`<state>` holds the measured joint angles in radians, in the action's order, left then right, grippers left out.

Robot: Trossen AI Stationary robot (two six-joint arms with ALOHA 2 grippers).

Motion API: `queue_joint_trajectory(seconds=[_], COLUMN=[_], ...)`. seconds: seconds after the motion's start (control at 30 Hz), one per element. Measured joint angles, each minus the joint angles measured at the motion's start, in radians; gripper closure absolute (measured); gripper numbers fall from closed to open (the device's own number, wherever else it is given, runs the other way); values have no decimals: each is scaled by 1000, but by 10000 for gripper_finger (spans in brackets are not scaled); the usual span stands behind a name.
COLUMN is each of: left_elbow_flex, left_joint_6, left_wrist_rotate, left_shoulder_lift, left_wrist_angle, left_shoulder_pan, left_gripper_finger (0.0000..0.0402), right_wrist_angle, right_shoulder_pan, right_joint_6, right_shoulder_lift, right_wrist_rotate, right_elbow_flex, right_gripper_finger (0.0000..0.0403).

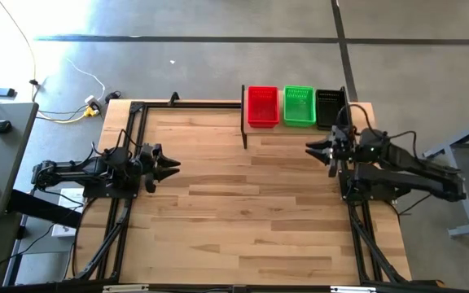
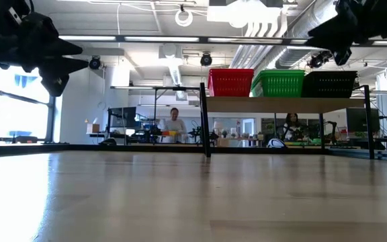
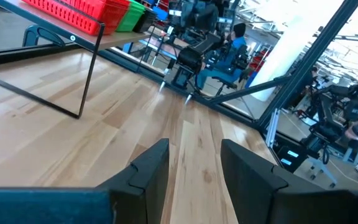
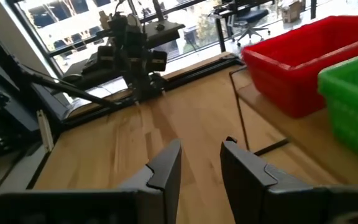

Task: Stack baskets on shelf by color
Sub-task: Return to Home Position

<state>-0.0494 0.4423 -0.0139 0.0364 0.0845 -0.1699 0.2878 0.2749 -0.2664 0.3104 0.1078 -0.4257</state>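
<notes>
High view takes in one large slatted light-wood table (image 1: 243,220) with two dark arms, one at each side. At the table's far edge, towards the right, stands one shelf (image 1: 293,135), a light wooden rectangular board raised on thin black metal posts.

Three colours of small rectangular mesh-sided plastic baskets sit on it in one row, close side by side. The red baskets (image 1: 263,106) are at the end nearest the table's middle, the bright green baskets (image 1: 299,106) are between, and the black baskets (image 1: 330,108) are at the right end. Each colour shows as one outline, so the number nested in each cannot be counted.

The left gripper (image 1: 173,165) hangs above the table's left side, well apart from the shelf. Its two fingers (image 3: 148,171) are parted with bare wood showing between them, grasping nothing. The right gripper (image 1: 310,150) hangs just in front of the shelf near the black baskets. Its two fingers (image 4: 166,165) are likewise spread and released.
</notes>
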Motion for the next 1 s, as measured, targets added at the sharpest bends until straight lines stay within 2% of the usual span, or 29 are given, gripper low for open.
queue_joint_trajectory(seconds=[0.23,0.47,0.73,1.0], left_elbow_flex=[0,0,0,0], left_joint_6=[0,0,0,0], left_wrist_rotate=[0,0,0,0], left_shoulder_lift=[0,0,0,0], left_wrist_angle=[0,0,0,0], left_shoulder_pan=[0,0,0,0], left_gripper_finger=[267,267,267,267], right_wrist_angle=[-77,-82,-109,-129], right_shoulder_pan=[-123,-227,-252,-252], right_joint_6=[-26,-25,-99,-150], right_shoulder_lift=[-62,-119,-177,-186], right_wrist_rotate=[-87,-197,-231,-264], right_elbow_flex=[121,226,349,353], right_gripper_finger=[304,304,304,304])
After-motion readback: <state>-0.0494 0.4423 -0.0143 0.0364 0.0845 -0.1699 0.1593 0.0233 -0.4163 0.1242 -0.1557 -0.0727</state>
